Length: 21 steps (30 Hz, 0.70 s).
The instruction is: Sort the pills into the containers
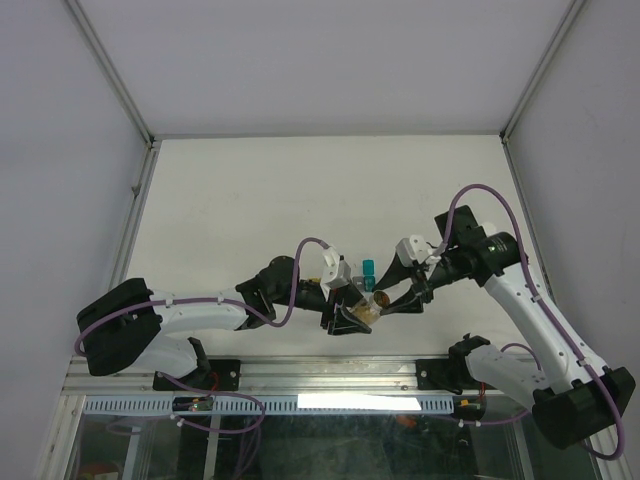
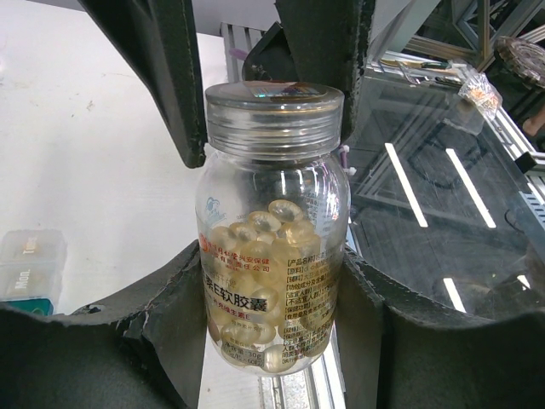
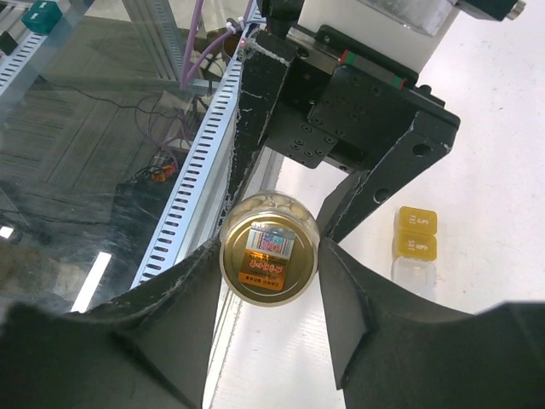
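Left tool (image 2: 272,290) pinches a clear, smooth bottle (image 2: 271,213) round its body, my left arm (image 1: 200,315) stretched low along the near edge of the desk (image 1: 300,190). The right arm (image 1: 530,300) folds back to meet it. Right tool (image 3: 271,251) brackets the ribbed lid (image 2: 274,106); whether it presses yet, I can't tell. Left wrist shows glossy amber softgels (image 2: 264,226). Right wrist shows the lid's gold top and yellow boxes (image 3: 415,232) on the desk. Overhead, a teal box (image 1: 368,268) stands just beyond the tools.
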### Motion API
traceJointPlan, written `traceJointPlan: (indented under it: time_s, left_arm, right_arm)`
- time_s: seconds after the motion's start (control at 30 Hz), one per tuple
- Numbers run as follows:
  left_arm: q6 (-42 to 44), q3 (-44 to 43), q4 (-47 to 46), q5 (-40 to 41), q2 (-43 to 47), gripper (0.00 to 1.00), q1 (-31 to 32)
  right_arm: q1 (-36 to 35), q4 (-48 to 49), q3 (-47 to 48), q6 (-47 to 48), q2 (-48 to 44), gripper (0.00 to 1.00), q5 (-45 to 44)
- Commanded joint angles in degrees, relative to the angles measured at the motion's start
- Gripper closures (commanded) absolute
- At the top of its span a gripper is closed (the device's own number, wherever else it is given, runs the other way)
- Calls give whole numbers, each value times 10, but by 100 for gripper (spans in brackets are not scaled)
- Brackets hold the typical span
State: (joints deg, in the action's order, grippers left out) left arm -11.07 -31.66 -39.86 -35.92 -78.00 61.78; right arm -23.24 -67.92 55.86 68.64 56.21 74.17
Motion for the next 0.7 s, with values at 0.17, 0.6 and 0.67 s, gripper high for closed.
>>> traceJointPlan:
  time_s: [0.17,0.6,0.67]
  left_arm:
    - [6,-15,-28,52,20,100,-3]
    - [101,-62,12,579,7,100,78]
    - [99,-84,45,594,-15,100,78]
  right_arm:
    - [-5,41,-5,-46,-6,66,-4]
    - [8,255,-2,-429,78,77,-220]
    - [10,251,1,-430,78,77,-207]
